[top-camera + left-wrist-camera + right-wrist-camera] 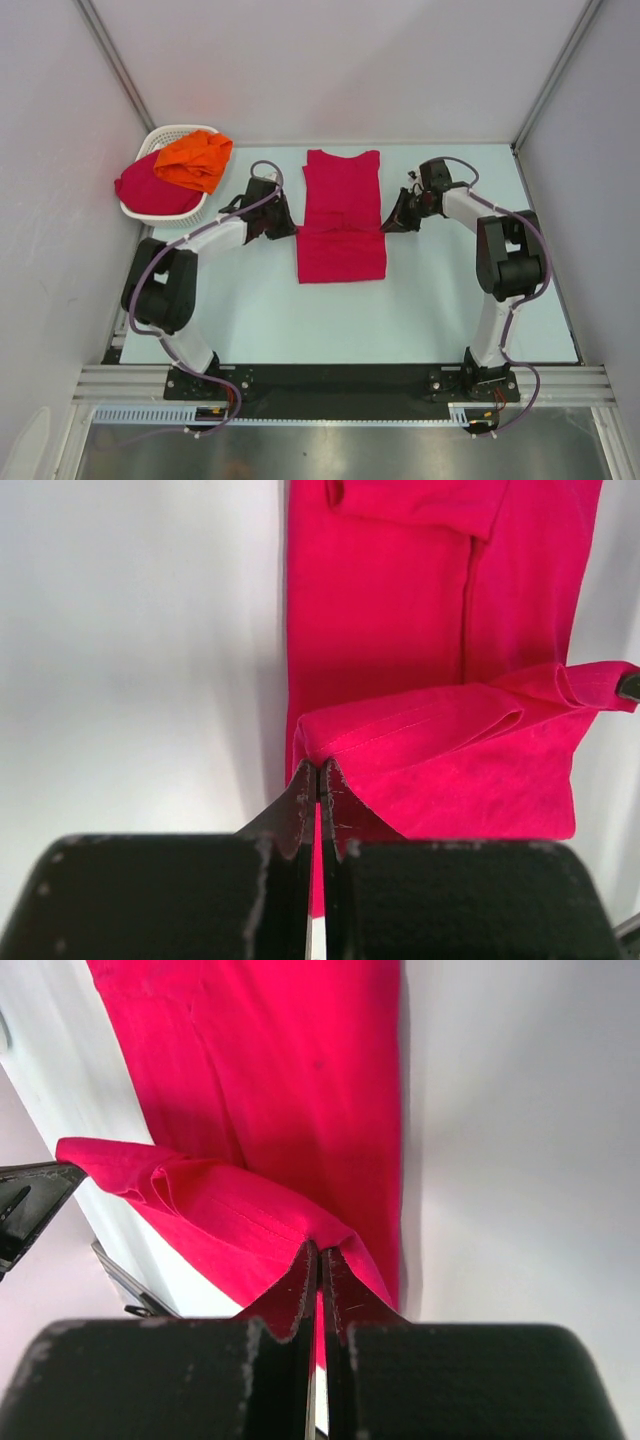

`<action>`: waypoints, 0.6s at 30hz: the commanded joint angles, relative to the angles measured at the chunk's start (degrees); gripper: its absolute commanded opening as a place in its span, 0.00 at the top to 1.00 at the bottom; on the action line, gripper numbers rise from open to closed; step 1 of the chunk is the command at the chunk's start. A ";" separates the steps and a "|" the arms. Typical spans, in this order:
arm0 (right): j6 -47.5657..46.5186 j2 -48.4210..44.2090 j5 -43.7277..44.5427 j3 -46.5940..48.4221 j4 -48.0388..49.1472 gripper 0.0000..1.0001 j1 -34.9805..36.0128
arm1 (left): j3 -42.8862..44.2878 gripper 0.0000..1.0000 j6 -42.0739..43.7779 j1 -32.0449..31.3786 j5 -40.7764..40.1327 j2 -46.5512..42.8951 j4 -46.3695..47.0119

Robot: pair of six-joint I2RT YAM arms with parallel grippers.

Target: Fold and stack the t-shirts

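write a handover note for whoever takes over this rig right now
Left end effector: shut on the crimson t-shirt, pinching one corner of its hemmed edge.
Right end effector: shut on the opposite corner.
That shirt lies on the table, narrowed into a long strip, the hemmed edge raised across its middle.
Orange t-shirt and a second crimson t-shirt sit unfolded in the white basket.
Done: lengthwise folds. Left: finish the cross fold, release, fold the other two, stack.

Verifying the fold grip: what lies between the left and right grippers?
The crimson-pink t-shirt, partly folded; the left gripper and right gripper each pinch one end of its folded edge. The top view shows it.
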 commanded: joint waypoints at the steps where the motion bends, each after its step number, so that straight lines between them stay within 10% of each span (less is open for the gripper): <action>1: 0.03 2.16 -0.46 3.78 0.76 1.00 -0.92 | 4.61 1.00 2.60 1.09 0.12 2.45 1.73; 18: 0.73 8.40 -0.73 10.98 -0.57 1.00 -2.15 | 13.76 1.00 4.63 2.05 1.26 12.03 0.23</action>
